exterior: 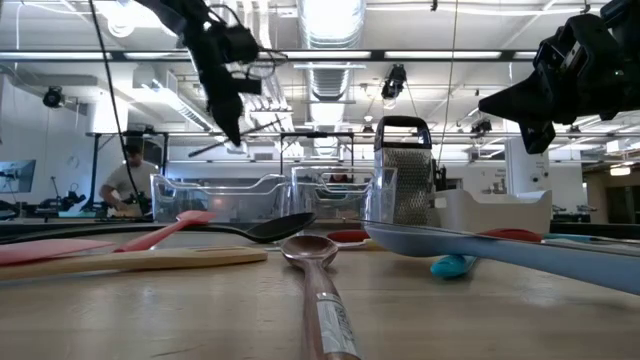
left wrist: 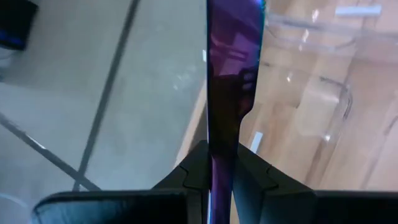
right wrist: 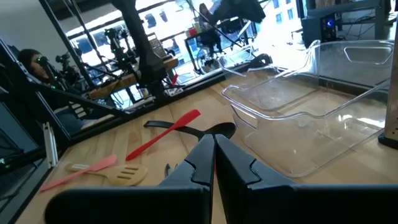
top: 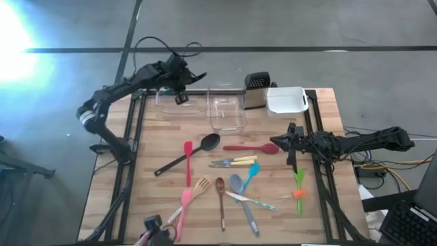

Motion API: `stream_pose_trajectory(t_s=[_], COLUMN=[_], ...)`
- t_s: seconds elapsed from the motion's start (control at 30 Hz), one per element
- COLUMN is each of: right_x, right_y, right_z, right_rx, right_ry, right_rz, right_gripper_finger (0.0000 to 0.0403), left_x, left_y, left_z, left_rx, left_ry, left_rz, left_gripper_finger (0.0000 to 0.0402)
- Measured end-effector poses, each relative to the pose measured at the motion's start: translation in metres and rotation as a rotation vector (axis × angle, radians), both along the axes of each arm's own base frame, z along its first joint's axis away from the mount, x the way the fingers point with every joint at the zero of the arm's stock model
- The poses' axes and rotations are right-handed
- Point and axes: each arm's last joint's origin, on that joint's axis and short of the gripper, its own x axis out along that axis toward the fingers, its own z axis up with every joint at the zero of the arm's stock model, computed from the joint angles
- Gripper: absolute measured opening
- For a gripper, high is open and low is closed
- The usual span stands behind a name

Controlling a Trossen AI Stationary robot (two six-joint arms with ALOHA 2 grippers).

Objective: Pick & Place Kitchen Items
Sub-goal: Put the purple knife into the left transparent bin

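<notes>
The table [top: 321, 219] holds the utensils spread across its near half. Two clear tubs [top: 181, 102] line the far edge. The left gripper [top: 179, 87] hangs above the left tub, clamping a purple utensil [left wrist: 227, 81]. The right gripper [top: 292, 137], pinched shut and empty, hovers beside the red spoon [top: 251, 147].

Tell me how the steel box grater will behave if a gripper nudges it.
The steel box grater stands tall and upright on a narrow base, so a high nudge would probably tip it. Its smooth metal sides look slippery. It stands close by the white tub, which might stop a sideways slide.
</notes>
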Motion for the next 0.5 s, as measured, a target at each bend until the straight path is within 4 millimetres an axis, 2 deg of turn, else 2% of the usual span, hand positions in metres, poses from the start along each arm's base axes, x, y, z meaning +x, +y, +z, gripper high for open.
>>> stream_pose_trajectory(t_s=[0.27, 0.5], right_x=[0.000, 0.000], right_y=[0.000, 0.000], right_z=[-0.004, -0.005], right_rx=[0.000, 0.015], right_ry=[0.047, 0.052], right_rz=[0.000, -0.001], right_gripper_finger=[0.0008, 0.0008], left_x=[0.015, 0.018], left_y=[0.014, 0.018], left_z=[-0.050, -0.073], left_rx=[-0.133, -0.191], left_ry=[0.151, 0.200], left_rz=[-0.022, -0.016], left_gripper_finger=[0.0045, 0.0045])
